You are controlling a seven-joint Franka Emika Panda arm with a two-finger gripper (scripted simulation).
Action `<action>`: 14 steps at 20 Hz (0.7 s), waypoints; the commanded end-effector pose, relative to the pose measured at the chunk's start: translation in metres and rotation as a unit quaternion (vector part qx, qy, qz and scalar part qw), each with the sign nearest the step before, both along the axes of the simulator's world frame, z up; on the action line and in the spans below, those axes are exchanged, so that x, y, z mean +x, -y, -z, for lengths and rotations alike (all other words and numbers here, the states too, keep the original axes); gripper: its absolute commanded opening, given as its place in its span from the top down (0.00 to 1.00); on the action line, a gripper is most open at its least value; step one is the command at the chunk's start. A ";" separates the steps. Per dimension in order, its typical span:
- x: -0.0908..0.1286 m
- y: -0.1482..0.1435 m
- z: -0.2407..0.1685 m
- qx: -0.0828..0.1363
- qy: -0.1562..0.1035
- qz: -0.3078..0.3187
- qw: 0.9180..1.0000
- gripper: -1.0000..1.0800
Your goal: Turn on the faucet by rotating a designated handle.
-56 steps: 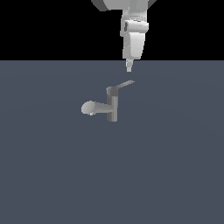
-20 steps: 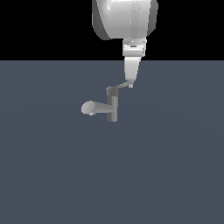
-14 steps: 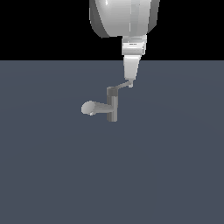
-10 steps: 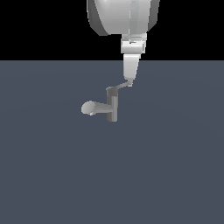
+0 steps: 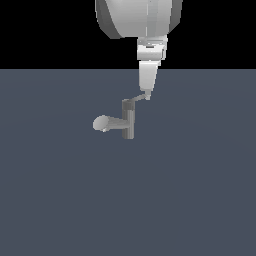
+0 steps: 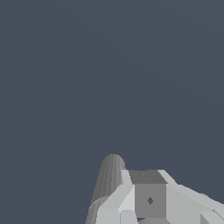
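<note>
Faucet (image 5: 128, 120) stands just above the centre of the exterior frame on the plain grey floor (image 5: 200, 190), its post upright and its pale spout (image 5: 103, 122) pointing toward the frame's left. The handle (image 5: 138, 98) juts from the post's cap toward the upper right, slightly raised. The gripper (image 5: 146, 93) hangs from the top of the frame with its tip at the handle's outer end, seemingly touching it. Whether its jaws are parted or closed I cannot tell; nothing appears clamped in them. As a judgement, the approach is done and the turning itself is barely started, so most of the rotation is left. No containers are present. The wrist view shows only the gripper's pale body and the rounded spout (image 6: 107, 181) near the lower middle.
</note>
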State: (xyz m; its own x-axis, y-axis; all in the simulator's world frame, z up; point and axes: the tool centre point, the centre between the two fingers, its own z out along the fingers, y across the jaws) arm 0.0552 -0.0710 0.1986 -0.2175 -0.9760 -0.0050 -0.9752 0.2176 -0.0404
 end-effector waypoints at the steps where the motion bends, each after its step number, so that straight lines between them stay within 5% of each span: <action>1: -0.010 -0.015 0.008 0.002 -0.010 -0.006 1.000 1.00; 14: -0.048 -0.047 0.017 0.002 -0.020 -0.002 1.000 1.00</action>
State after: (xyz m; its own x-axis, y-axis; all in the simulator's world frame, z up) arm 0.0209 -0.0395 0.1983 -0.2292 -0.9734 -0.0041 -0.9727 0.2292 -0.0374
